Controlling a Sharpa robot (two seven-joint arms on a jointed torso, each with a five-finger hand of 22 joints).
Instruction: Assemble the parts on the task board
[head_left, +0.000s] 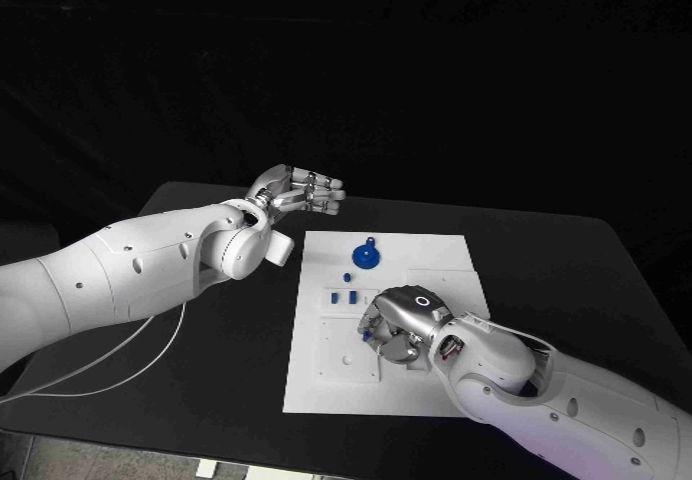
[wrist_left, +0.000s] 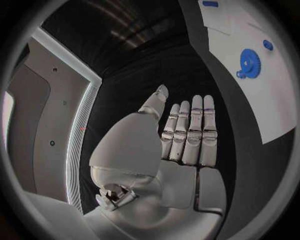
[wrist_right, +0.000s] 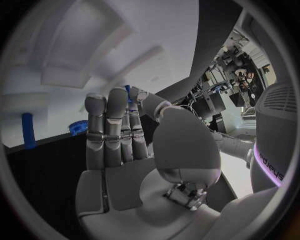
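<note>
Head view: the left hand (head_left: 296, 192) hovers released beyond the white task board (head_left: 329, 385); the right hand (head_left: 400, 322) hides the board's middle. Left wrist view: blue gear (wrist_left: 249, 64) lies apart. Right wrist view: fingertips pinch a small blue part (wrist_right: 128, 93), mostly hidden.

It looked like a robotics lab; a black table (head_left: 548, 260) stood against darkness, bearing a white task board (head_left: 433, 260); shelves cluttered with equipment (wrist_right: 240, 70) showed in the right wrist view.
</note>
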